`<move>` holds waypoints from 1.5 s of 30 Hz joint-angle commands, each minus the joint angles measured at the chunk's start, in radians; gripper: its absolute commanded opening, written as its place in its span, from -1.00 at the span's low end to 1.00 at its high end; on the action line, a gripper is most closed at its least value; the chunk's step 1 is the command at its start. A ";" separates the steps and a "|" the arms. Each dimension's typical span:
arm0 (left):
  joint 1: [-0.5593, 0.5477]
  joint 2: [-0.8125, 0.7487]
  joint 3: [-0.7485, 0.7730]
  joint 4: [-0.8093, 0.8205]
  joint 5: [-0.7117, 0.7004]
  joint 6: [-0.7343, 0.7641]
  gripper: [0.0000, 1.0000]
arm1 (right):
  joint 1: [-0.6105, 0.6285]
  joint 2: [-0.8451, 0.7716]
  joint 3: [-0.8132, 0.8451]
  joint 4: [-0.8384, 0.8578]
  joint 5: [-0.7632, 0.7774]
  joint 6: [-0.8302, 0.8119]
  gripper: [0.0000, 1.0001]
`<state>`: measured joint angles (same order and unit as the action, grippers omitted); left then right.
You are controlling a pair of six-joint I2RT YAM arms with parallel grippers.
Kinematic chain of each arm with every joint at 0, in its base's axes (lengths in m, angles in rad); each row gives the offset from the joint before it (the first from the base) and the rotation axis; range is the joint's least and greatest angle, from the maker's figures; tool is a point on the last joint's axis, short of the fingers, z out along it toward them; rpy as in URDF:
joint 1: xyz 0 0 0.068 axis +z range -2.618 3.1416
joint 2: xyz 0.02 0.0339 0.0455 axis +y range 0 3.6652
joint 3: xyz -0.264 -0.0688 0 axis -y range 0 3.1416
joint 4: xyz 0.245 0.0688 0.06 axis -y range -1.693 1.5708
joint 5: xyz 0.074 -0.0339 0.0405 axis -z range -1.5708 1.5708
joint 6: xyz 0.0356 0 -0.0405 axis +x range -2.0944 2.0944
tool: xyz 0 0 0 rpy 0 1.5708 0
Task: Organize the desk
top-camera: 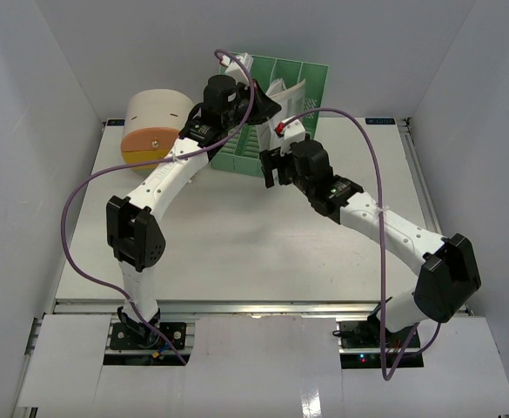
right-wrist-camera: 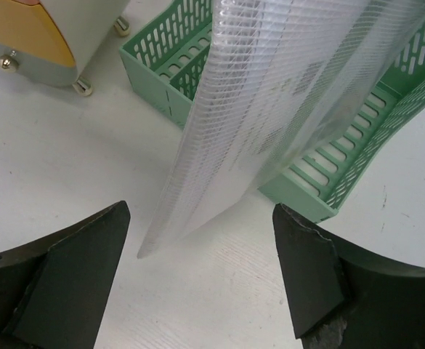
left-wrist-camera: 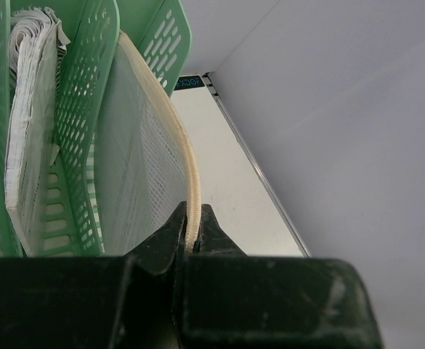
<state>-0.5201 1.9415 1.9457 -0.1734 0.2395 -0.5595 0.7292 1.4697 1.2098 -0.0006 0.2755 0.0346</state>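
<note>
A translucent mesh document pouch (left-wrist-camera: 136, 167) with a cream edge leans against the green slotted file rack (left-wrist-camera: 88, 87) at the back of the white desk (top-camera: 237, 235). My left gripper (left-wrist-camera: 192, 218) is shut on the pouch's cream edge, above the rack (top-camera: 311, 83). In the right wrist view the pouch (right-wrist-camera: 270, 102) hangs with its lower corner well above the desk, in front of the rack (right-wrist-camera: 357, 160). My right gripper (right-wrist-camera: 201, 211) is open, one finger on each side of that corner and not touching it. From above, the right gripper (top-camera: 271, 165) sits just in front of the rack.
A cream-and-orange rounded drawer box (top-camera: 154, 126) stands at the back left, on small feet. A stack of papers (left-wrist-camera: 27, 123) fills one slot of the rack. White walls close in the desk on three sides, and metal rails edge it.
</note>
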 commanded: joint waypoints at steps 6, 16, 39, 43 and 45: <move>-0.003 -0.054 0.013 0.054 0.028 -0.023 -1.00 | -0.055 0.039 0.059 0.004 -0.059 0.141 -0.24; -0.004 -0.065 0.017 0.061 0.027 -0.031 -1.00 | -0.166 0.034 0.107 -0.042 -0.230 0.232 -0.85; 0.045 -0.381 -0.147 0.044 -0.108 0.148 0.96 | -0.348 0.113 0.434 -0.059 -0.326 0.275 -0.85; 0.045 -0.615 -0.461 0.098 -0.154 0.182 0.96 | -0.387 0.172 0.519 -0.059 -0.325 0.270 -0.85; 0.045 -0.744 -0.631 0.115 -0.179 0.183 0.96 | -0.397 0.202 0.550 -0.057 -0.323 0.265 -0.85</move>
<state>-0.4705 1.4316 1.5839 -0.0910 0.1269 -0.4258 0.3522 1.6210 1.6648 -0.1186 -0.0472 0.2896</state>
